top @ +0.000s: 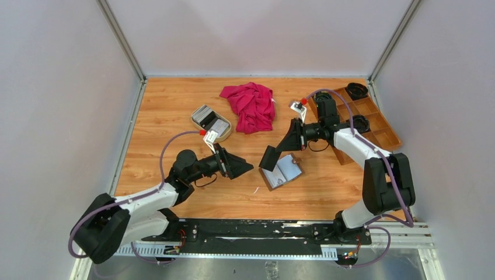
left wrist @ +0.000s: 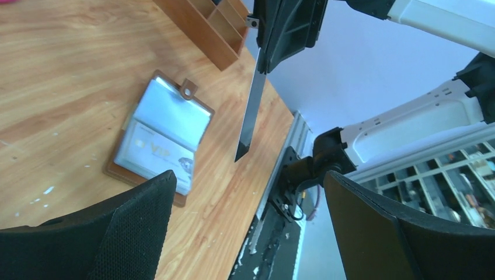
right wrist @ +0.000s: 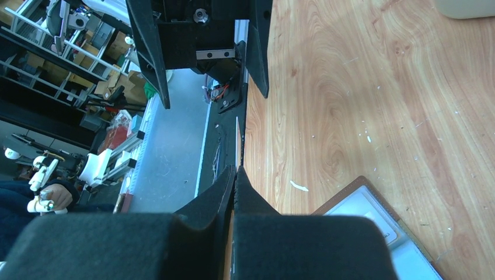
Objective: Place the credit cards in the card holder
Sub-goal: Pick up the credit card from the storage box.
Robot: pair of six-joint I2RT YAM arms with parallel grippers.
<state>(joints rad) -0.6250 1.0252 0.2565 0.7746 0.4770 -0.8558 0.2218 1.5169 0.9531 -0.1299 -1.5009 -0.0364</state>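
Right gripper [right wrist: 234,178] pinches one credit card [left wrist: 252,111] edge-on, just beside the open card holder [left wrist: 160,137] on the tabletop [top: 169,105]. Left gripper [top: 238,165] spread wide, empty. Card likely thin, stiff, slick: grip the short edge.

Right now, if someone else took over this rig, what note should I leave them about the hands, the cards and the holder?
Left hand: open and empty, pointed toward the card holder.
Right hand: shut on one credit card, held edge-on above the table beside the holder.
Card holder: lies open on the table, lining up.
Done: a printed card appears to sit in one sleeve.
Left: slot the held card in, then fetch the remaining cards from the beige dish.
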